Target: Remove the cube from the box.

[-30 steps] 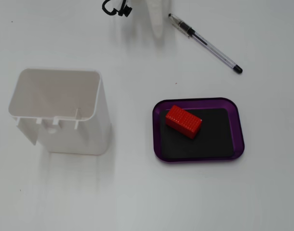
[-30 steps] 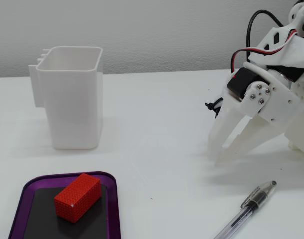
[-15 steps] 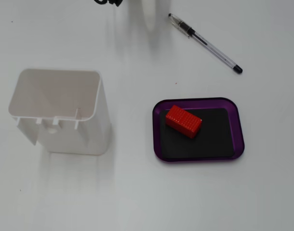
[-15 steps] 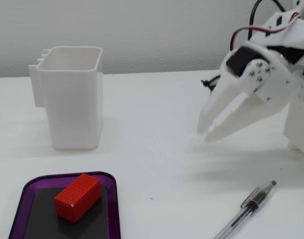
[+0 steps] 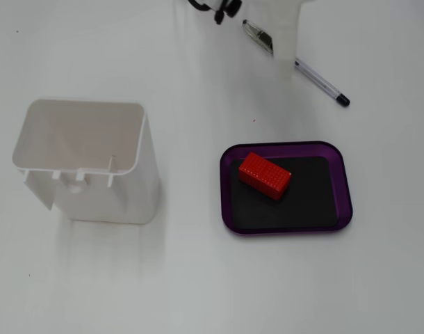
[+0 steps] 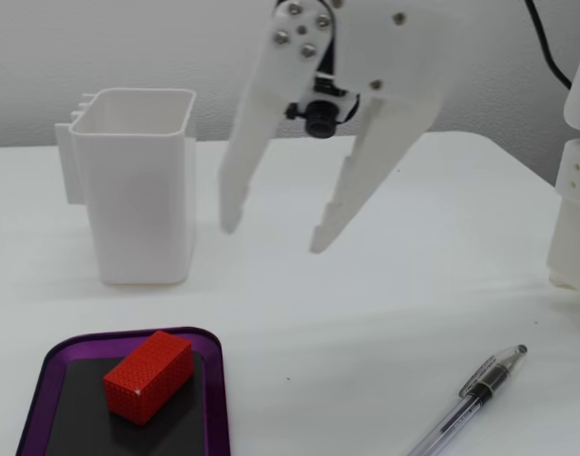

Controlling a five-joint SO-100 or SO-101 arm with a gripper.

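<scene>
Nothing done yet, by the look of it: the cube (image 6: 147, 374) sits flat on the black floor of the box (image 6: 217, 399), lying at a slant to the box's sides, toward the upper-left part of the floor in the fixed view from above (image 5: 265, 175). It's touched by nothing. In the low fixed view the box is nearest the camera, w/ a pen (image 6: 471, 397) lying on the table (image 6: 366, 313) off to the box's right.

Further back than the box, the end effector (image 6: 271, 239) hangs in the air w/ its two fingers spread wide and nothing between them; it's up off the table, behind the box and to its right in that view, well apart from the cube. Farthest back, a tall white container (image 6: 143, 185) stands upright behind the box, open top, looks empty from above (image 5: 87, 160).

Left to do, as I judge it: basically everything – bring the end effector over the box, lower it round the cube, close, lift it clear of the rim, set it down outside
</scene>
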